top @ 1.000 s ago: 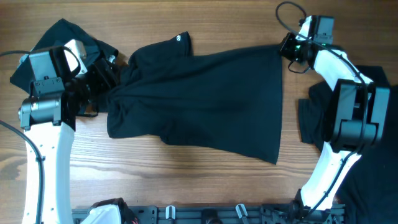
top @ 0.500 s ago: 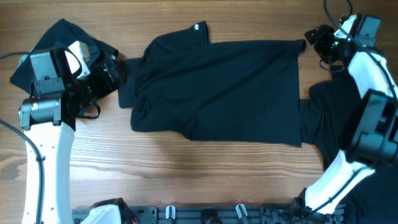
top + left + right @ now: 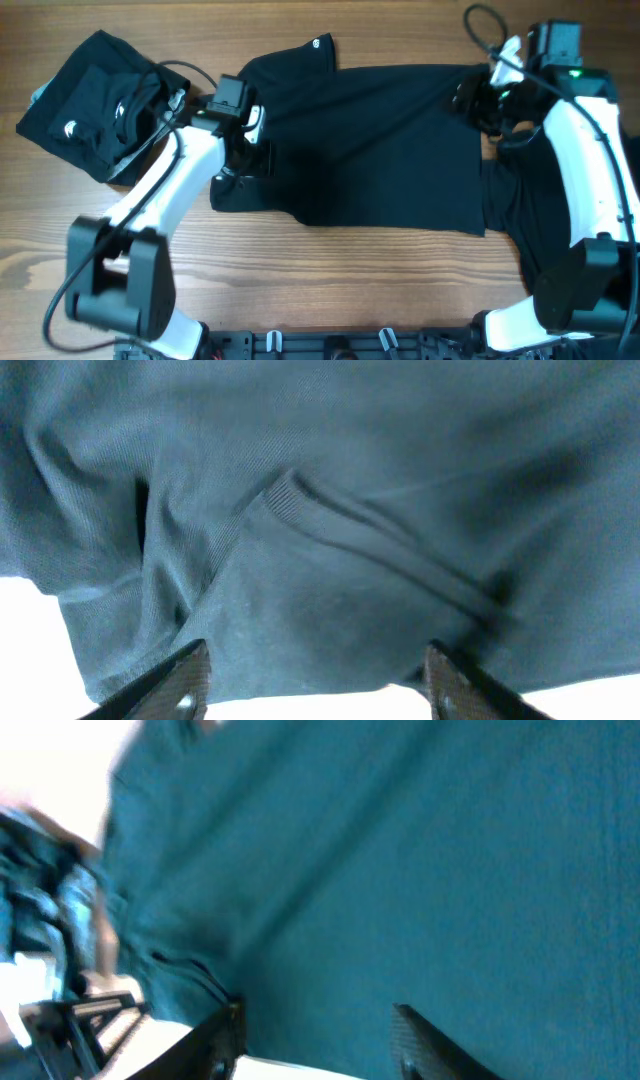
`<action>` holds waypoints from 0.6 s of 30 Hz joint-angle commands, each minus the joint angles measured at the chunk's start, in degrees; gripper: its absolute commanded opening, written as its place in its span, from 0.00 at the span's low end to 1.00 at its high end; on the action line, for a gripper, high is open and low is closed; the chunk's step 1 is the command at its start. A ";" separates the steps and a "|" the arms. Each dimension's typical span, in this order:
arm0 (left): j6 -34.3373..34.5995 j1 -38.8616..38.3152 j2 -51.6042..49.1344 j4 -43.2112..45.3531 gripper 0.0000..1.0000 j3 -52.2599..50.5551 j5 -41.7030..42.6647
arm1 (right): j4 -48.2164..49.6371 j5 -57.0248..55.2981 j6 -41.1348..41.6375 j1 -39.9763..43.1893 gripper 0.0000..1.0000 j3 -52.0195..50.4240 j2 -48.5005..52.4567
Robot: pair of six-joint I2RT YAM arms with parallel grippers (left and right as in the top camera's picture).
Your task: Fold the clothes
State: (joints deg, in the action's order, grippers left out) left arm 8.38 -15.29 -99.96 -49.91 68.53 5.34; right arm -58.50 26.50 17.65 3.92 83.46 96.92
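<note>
Since 0.5 s ago both arms have swung inward over the spread T-shirt (image 3: 380,150), which lies mid-tabletop (image 3: 300,280) toward the far edge; the left gripper (image 3: 318,682) and right gripper (image 3: 320,1045) hover half-open and empty, so fold 1 likely starts here, and each must next pinch an edge.

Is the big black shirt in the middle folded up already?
No, the shirt lies spread out wide and flat across the table.

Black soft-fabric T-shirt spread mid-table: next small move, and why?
Probably lower the left gripper and close on the creased edge of the black soft-fabric T-shirt: both it and the right gripper hang open over the cloth, holding nothing, and the shirt lies spread, unfolded.
</note>
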 commanded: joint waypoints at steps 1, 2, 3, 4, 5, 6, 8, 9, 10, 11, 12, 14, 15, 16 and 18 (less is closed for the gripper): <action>4.59 0.76 -3.37 -3.21 0.27 -0.15 -4.28 | -2.69 -4.52 -1.01 -2.16 0.40 -5.22 1.14; 6.43 1.51 -3.30 -4.79 0.22 -0.15 -5.86 | -3.34 -4.76 -0.87 -2.23 0.40 -7.45 1.14; 7.74 2.69 -3.15 -5.70 0.22 -0.15 -7.76 | -3.43 -6.01 1.73 -2.19 0.40 -11.41 1.14; 7.74 3.26 -3.17 -5.88 0.23 -0.17 -8.22 | -3.19 -6.58 2.67 -2.19 0.40 -13.42 1.14; 7.74 3.98 -3.17 -5.88 0.23 -0.35 -8.48 | -2.38 -6.95 3.69 -2.19 0.41 -16.04 1.14; 7.76 4.63 -3.17 -5.70 0.24 -0.66 -8.46 | -1.44 -7.26 5.11 -2.19 0.42 -18.45 1.14; 7.76 6.23 -3.17 -4.96 0.23 -1.79 -8.46 | 2.45 -7.23 7.37 -2.14 0.43 -23.67 1.14; 7.76 6.86 -3.17 -4.57 0.23 -2.21 -8.46 | 4.31 -7.28 9.70 -2.14 0.44 -26.18 1.14; 7.74 7.39 -3.17 -4.57 0.23 -2.25 -8.44 | 6.01 -7.23 11.67 -2.14 0.46 -28.30 1.14; 7.74 7.82 -3.17 -4.46 0.23 -2.25 -8.44 | 7.52 -7.23 13.00 -2.14 0.46 -30.34 1.14; 7.74 8.26 -3.10 -4.46 0.24 -2.25 -8.41 | 9.51 -7.65 14.08 -2.14 0.45 -32.61 1.14; 7.72 8.68 -3.10 -4.59 0.25 -2.25 -8.39 | 10.73 -11.30 16.31 -2.14 0.36 -35.15 1.14; 7.56 8.72 -3.10 -4.57 0.25 -2.21 -8.44 | 10.80 -12.98 17.25 -2.12 0.20 -35.91 1.14; 7.50 8.72 -3.10 -4.55 0.26 -2.21 -8.44 | 10.23 -13.75 17.33 -2.12 0.09 -36.37 1.11; 7.48 8.72 -2.91 -4.70 0.26 -2.21 -8.44 | 7.10 -15.50 18.56 -1.53 0.04 -36.46 0.94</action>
State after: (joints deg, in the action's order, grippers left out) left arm 15.38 -6.94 -103.33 -54.43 66.96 -2.33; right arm -49.19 16.40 33.17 1.98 48.60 97.38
